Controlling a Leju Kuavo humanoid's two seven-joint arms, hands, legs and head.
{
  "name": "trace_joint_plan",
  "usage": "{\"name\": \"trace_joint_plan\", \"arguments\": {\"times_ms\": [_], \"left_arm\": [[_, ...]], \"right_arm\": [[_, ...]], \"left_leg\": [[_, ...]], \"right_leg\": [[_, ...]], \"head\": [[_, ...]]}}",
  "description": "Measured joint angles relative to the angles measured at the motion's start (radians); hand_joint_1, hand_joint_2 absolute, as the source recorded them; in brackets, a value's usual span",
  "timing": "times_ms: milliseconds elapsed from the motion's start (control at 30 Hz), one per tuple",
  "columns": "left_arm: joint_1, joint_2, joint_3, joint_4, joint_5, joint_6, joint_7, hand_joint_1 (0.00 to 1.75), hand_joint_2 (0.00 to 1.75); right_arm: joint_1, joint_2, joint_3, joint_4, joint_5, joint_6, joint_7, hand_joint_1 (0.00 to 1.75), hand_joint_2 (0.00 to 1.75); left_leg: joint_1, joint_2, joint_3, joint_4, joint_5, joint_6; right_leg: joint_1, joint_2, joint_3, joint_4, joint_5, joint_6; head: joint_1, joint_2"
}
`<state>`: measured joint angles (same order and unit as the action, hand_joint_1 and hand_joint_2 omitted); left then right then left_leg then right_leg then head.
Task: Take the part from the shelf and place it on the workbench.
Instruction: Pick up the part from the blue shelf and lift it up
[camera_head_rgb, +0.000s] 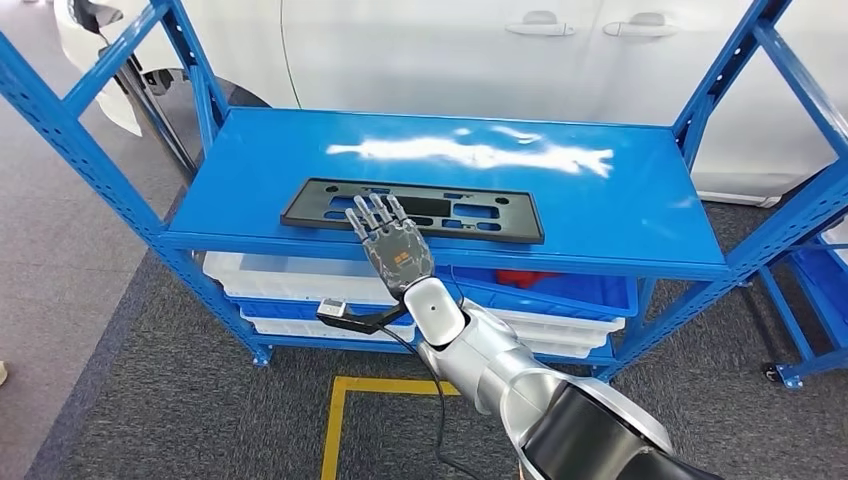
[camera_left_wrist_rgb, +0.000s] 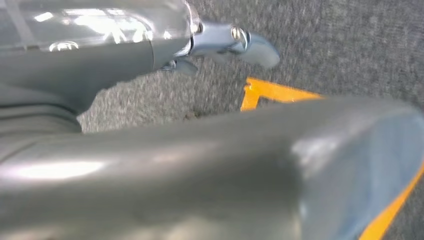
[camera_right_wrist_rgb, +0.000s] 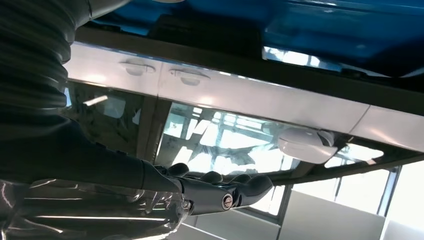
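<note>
Writing: none can be read; the back of the right hand (camera_head_rgb: 397, 250) bears a small orange mark, too small to make out.
Part: one flat black part (camera_head_rgb: 412, 210), a long panel with several cut-out slots, lying on the top board of the blue shelf (camera_head_rgb: 640, 210), near its front edge and left of the middle.
Right hand: one, raised from the lower right on a silver arm, its fingers (camera_head_rgb: 372, 214) straight and spread apart, gripping nothing; the fingertips overlap the near edge of the part, but contact cannot be told. The right wrist view shows the fingers (camera_right_wrist_rgb: 220, 187) extended against the car's windows.
Left hand: the left wrist view is blurred; whether its fingers are open or closed cannot be told.
Shelf: one blue metal rack with slanted posts; a second blue rack (camera_head_rgb: 815, 290) stands at the far right.
Bins: white trays (camera_head_rgb: 290, 280) and a blue bin (camera_head_rgb: 590, 295) on the lower level, a red thing (camera_head_rgb: 520, 278) inside the blue one.
Car: one white car (camera_head_rgb: 450, 50) behind the shelf, two door handles visible.
Floor: grey carpet with yellow tape lines (camera_head_rgb: 370, 400).
</note>
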<state>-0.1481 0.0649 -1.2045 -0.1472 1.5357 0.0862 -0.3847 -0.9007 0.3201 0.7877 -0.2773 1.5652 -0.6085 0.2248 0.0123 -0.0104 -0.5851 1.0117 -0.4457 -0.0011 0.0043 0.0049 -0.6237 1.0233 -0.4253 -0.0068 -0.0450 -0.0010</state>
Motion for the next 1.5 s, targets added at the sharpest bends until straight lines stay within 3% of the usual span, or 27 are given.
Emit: {"name": "trace_joint_plan", "arguments": {"times_ms": [133, 233, 267, 300, 333, 400, 467, 567, 633, 667, 733, 800, 833, 867, 933, 967, 1000, 1133, 1200, 1267, 1300, 1333, 1367, 1433, 1500], "left_arm": [[0.0, 0.001, -0.004, 0.0, 0.003, 0.0, -0.001, 0.0, 0.0], [0.0, 0.001, -0.006, 0.0, 0.005, -0.001, -0.002, 0.0, 0.0], [0.001, 0.001, -0.007, 0.0, 0.006, -0.001, -0.002, 0.0, 0.0], [0.003, 0.002, -0.008, 0.0, 0.006, -0.001, -0.002, 0.0, 0.0], [0.003, 0.002, -0.009, 0.001, 0.006, 0.0, -0.002, 0.0, 0.0], [0.003, 0.003, -0.011, 0.001, 0.006, 0.0, -0.002, 0.0, 0.0], [0.001, 0.003, -0.013, 0.001, 0.006, 0.0, -0.002, 0.0, 0.0], [0.002, 0.003, -0.014, 0.001, 0.008, 0.0, -0.002, 0.0, 0.0], [0.003, 0.003, -0.015, 0.001, 0.009, 0.0, -0.003, 0.0, 0.0], [0.002, 0.002, -0.015, 0.001, 0.009, 0.0, -0.004, 0.0, 0.0], [0.001, 0.003, -0.016, 0.001, 0.009, 0.0, -0.005, 0.0, 0.0], [0.003, 0.003, -0.016, 0.001, 0.009, 0.0, -0.005, 0.0, 0.0], [0.004, 0.003, -0.016, 0.001, 0.009, 0.0, -0.005, 0.0, 0.0], [0.004, 0.003, -0.016, 0.001, 0.009, 0.0, -0.005, 0.0, 0.0], [0.004, 0.003, -0.017, 0.001, 0.009, 0.0, -0.005, 0.0, 0.0], [0.003, 0.003, -0.017, 0.001, 0.01, 0.0, -0.006, 0.0, 0.0], [0.002, 0.002, -0.018, 0.001, 0.01, 0.0, -0.006, 0.0, 0.0], [0.002, 0.003, -0.019, 0.001, 0.012, 0.0, -0.008, 0.0, 0.0], [0.001, 0.003, -0.019, 0.001, 0.012, 0.0, -0.009, 0.0, 0.0], [0.002, 0.002, -0.02, 0.001, 0.013, 0.0, -0.01, 0.0, 0.0], [0.003, 0.003, -0.02, 0.001, 0.013, 0.0, -0.01, 0.0, 0.0], [0.004, 0.003, -0.02, 0.001, 0.014, 0.0, -0.01, 0.0, 0.0], [0.005, 0.003, -0.021, 0.001, 0.014, 0.0, -0.01, 0.0, 0.0], [0.004, 0.004, -0.021, 0.001, 0.015, 0.0, -0.011, 0.0, 0.0], [0.002, 0.005, -0.021, 0.001, 0.016, 0.0, -0.012, 0.0, 0.0]], "right_arm": [[-0.003, 0.002, 0.0, 0.0, 0.0, 0.0, 0.0, 0.0, 1.75], [-0.006, 0.004, 0.0, 0.001, 0.0, 0.0, 0.0, 0.0, 1.75], [-0.005, 0.004, 0.0, 0.001, 0.0, 0.0, 0.0, 0.0, 1.75], [-0.003, 0.004, 0.0, 0.002, 0.0, 0.0, 0.0, 0.0, 1.75], [-0.001, 0.004, 0.0, 0.002, 0.0, 0.0, 0.0, 0.0, 1.75], [-0.001, 0.004, 0.0, 0.002, 0.0, 0.0, 0.0, 0.0, 1.75], [-0.003, 0.004, 0.0, 0.003, 0.0, 0.0, 0.0, 0.0, 1.75], [-0.003, 0.004, 0.0, 0.002, 0.0, 0.0, -0.002, 0.0, 1.75], [-0.005, 0.004, 0.0, 0.002, 0.0, -0.001, -0.005, 0.0, 1.75], [-0.006, 0.004, 0.0, 0.002, 0.0, -0.001, -0.006, 0.0, 1.75], [-0.004, 0.003, 0.0, 0.003, 0.0, 0.0, -0.009, 0.0, 1.75], [0.002, 0.001, 0.0, 0.006, 0.0, 0.0, -0.01, 0.0, 1.75], [0.004, 0.0, 0.0, 0.007, 0.0, 0.0, -0.01, 0.0, 1.75], [0.005, 0.0, 0.0, 0.008, 0.0, 0.0, -0.01, 0.0, 1.75], [0.003, 0.0, 0.0, 0.008, 0.0, 0.0, -0.01, 0.0, 1.75], [0.002, 0.0, 0.0, 0.008, 0.0, 0.0, -0.01, 0.0, 1.75], [0.002, 0.0, 0.0, 0.008, 0.0, 0.0, -0.009, 0.0, 1.75], [0.0, 0.0, 0.0, 0.008, 0.0, 0.0, -0.009, 0.0, 1.75], [-0.001, 0.0, 0.0, 0.008, 0.0, 0.0, -0.009, 0.0, 1.75], [0.001, 0.001, 0.0, 0.008, 0.0, 0.0, -0.009, 0.0, 1.75], [0.004, 0.001, 0.0, 0.008, 0.0, -0.001, -0.01, 0.0, 1.75], [0.006, 0.001, 0.0, 0.008, 0.0, -0.001, -0.011, 0.0, 1.75], [0.008, 0.001, 0.0, 0.008, 0.0, -0.002, -0.012, 0.0, 1.75], [0.008, 0.002, 0.0, 0.008, 0.0, -0.004, -0.016, 0.0, 1.75], [0.007, 0.002, 0.0, 0.008, 0.0, -0.009, -0.023, 0.0, 1.75]], "left_leg": [[0.001, 0.003, -0.009, 0.027, -0.023, -0.022], [0.004, 0.004, -0.099, 0.206, -0.099, -0.034], [0.005, 0.005, -0.13, 0.259, -0.112, -0.037], [0.005, 0.005, -0.146, 0.279, -0.107, -0.038], [0.005, 0.005, -0.14, 0.258, -0.081, -0.037], [0.005, 0.005, -0.085, 0.13, -0.003, -0.032], [0.001, 0.005, -0.032, 0.02, 0.034, -0.022], [-0.001, 0.004, -0.021, -0.003, 0.027, -0.005], [0.003, 0.004, -0.017, -0.01, 0.026, 0.005], [0.005, 0.005, -0.014, -0.012, 0.025, 0.01], [0.005, 0.005, -0.012, -0.012, 0.021, 0.017], [0.004, 0.004, -0.008, -0.01, 0.015, 0.019], [0.004, 0.004, -0.004, -0.008, 0.011, 0.017], [0.004, 0.003, 0.002, -0.006, 0.005, 0.016], [0.003, 0.001, 0.015, -0.002, -0.008, 0.009], [0.001, 0.001, 0.018, 0.0, -0.013, 0.004], [0.0, 0.001, 0.02, 0.0, -0.018, -0.002], [0.002, 0.004, 0.02, 0.014, -0.036, -0.025], [0.004, 0.005, -0.023, 0.104, -0.079, -0.033], [0.005, 0.005, -0.099, 0.24, -0.124, -0.039], [0.006, 0.005, -0.128, 0.281, -0.126, -0.039], [0.006, 0.005, -0.141, 0.286, -0.109, -0.039], [0.005, 0.005, -0.133, 0.251, -0.073, -0.036], [0.003, 0.005, -0.077, 0.111, 0.011, -0.026], [-0.003, 0.005, -0.034, 0.014, 0.041, -0.014]], "right_leg": [[-0.006, 0.001, 0.014, -0.017, 0.0, -0.015], [-0.007, -0.002, 0.025, -0.022, -0.006, -0.026], [-0.007, -0.002, 0.028, -0.021, -0.008, -0.027], [-0.006, -0.001, 0.031, -0.021, -0.011, -0.027], [-0.006, 0.0, 0.035, -0.02, -0.015, -0.026], [-0.006, 0.001, 0.047, -0.019, -0.024, -0.022], [-0.003, 0.002, 0.052, -0.016, -0.032, -0.013], [0.001, 0.001, 0.05, -0.016, -0.037, 0.001], [0.001, 0.001, 0.04, 0.01, -0.057, 0.011], [0.0, 0.001, 0.02, 0.052, -0.079, 0.015], [-0.004, 0.0, -0.053, 0.189, -0.135, 0.02], [-0.008, 0.0, -0.114, 0.282, -0.149, 0.023], [-0.009, 0.0, -0.116, 0.27, -0.124, 0.022], [-0.01, 0.0, -0.101, 0.225, -0.086, 0.021], [-0.009, 0.0, -0.044, 0.085, -0.011, 0.015], [-0.007, 0.0, -0.023, 0.039, 0.004, 0.011], [-0.004, 0.001, -0.011, 0.011, 0.008, 0.007], [-0.006, 0.004, 0.005, -0.007, -0.002, -0.013], [-0.01, 0.001, 0.018, -0.014, -0.005, -0.023], [-0.007, 0.0, 0.025, -0.014, -0.012, -0.028], [-0.006, 0.001, 0.029, -0.014, -0.015, -0.029], [-0.005, 0.002, 0.034, -0.014, -0.019, -0.03], [-0.004, 0.003, 0.041, -0.014, -0.024, -0.029], [-0.003, 0.004, 0.057, -0.014, -0.035, -0.025], [0.0, 0.005, 0.062, -0.012, -0.043, -0.017]], "head": [[0.0, 0.0], [0.0, 0.0], [0.0, 0.0], [0.0, 0.0], [0.0, 0.0], [0.0, 0.0], [0.0, 0.0], [0.0, 0.0], [0.0, 0.0], [0.0, 0.0], [0.0, 0.0], [0.0, 0.0], [0.0, 0.0], [0.0, 0.0], [0.0, 0.0], [0.0, 0.0], [0.0, 0.0], [0.0, 0.0], [0.0, 0.0], [0.0, 0.0], [0.0, 0.0], [0.0, 0.0], [0.0, 0.0], [0.0, 0.0], [0.0, 0.0]]}}
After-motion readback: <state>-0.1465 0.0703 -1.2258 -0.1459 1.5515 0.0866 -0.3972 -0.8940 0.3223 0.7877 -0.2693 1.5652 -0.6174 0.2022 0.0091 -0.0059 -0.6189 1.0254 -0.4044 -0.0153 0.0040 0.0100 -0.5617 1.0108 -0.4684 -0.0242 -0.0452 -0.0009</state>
